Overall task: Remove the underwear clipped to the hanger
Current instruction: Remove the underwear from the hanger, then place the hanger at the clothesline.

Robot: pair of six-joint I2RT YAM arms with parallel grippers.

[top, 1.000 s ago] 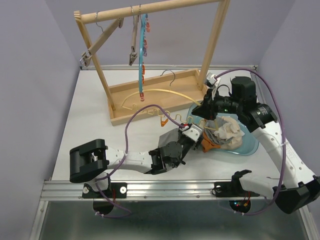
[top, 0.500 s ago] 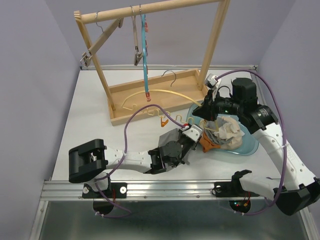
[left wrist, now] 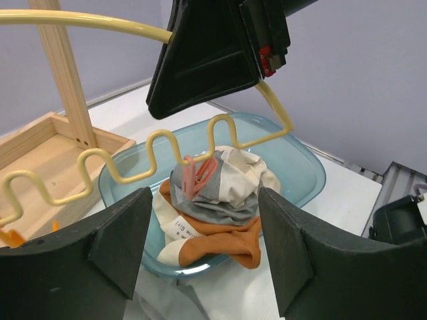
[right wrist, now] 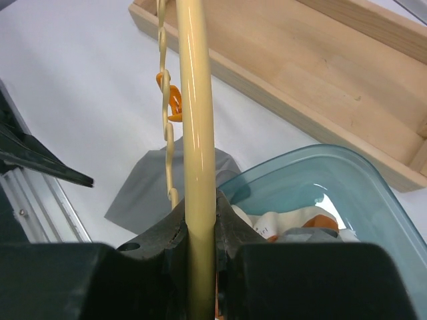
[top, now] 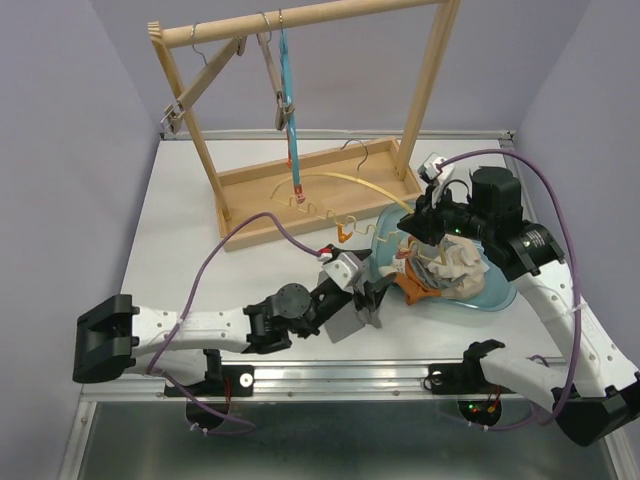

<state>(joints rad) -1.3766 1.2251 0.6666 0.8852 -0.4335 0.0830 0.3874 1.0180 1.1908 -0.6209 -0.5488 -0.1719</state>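
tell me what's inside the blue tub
A heap of underwear lies in the blue tub: a grey piece on top with a pink clip hanging above it, cream cloth behind, orange-brown cloth below. Whatever lies under the heap is hidden.

- Top view: bright, even, diffuse light from overhead. The white bench (top: 180,230) is lit uniformly.
- Shadows on the bench are soft and short and stay close under the left arm (top: 200,328).
- Pale highlights sit on the rim of the blue tub (top: 505,292).
- The panel (top: 330,450) at the near edge reads dim and greenish.
- Left wrist view: the fingers (left wrist: 113,253) of the left hand are dark, underlit and soft in focus. The underwear (left wrist: 213,193) beyond them is sharp, with clear colours.
- Right wrist view: a long streak of glare runs along the yellow hanger (right wrist: 198,133). The right hand (right wrist: 200,230) around it is near-black and blurred, with little surface detail.
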